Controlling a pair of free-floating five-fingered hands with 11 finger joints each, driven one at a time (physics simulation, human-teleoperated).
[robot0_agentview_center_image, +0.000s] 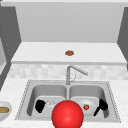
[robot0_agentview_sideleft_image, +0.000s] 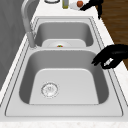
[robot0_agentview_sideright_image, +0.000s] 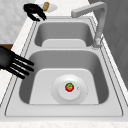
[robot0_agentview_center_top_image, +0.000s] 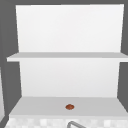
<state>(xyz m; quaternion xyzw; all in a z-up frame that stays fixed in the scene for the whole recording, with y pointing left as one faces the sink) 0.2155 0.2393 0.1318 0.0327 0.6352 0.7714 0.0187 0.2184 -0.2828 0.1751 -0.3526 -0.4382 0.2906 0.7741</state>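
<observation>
A small red strawberry (robot0_agentview_sideright_image: 69, 87) with a green top sits at the middle of a white plate (robot0_agentview_sideright_image: 56, 93) on the floor of the right basin, lower centre of the right side view. The right hand (robot0_agentview_sideright_image: 12, 62), at the left edge there, hovers over the basin's front rim with fingers spread straight, touching nothing. The left hand (robot0_agentview_sideleft_image: 111, 57), mid right in the left side view, hangs over the left basin's front edge, fingers curled on nothing. A red ball (robot0_agentview_center_image: 67, 114) at bottom centre of the front view hides the divider's front. No writing is legible.
</observation>
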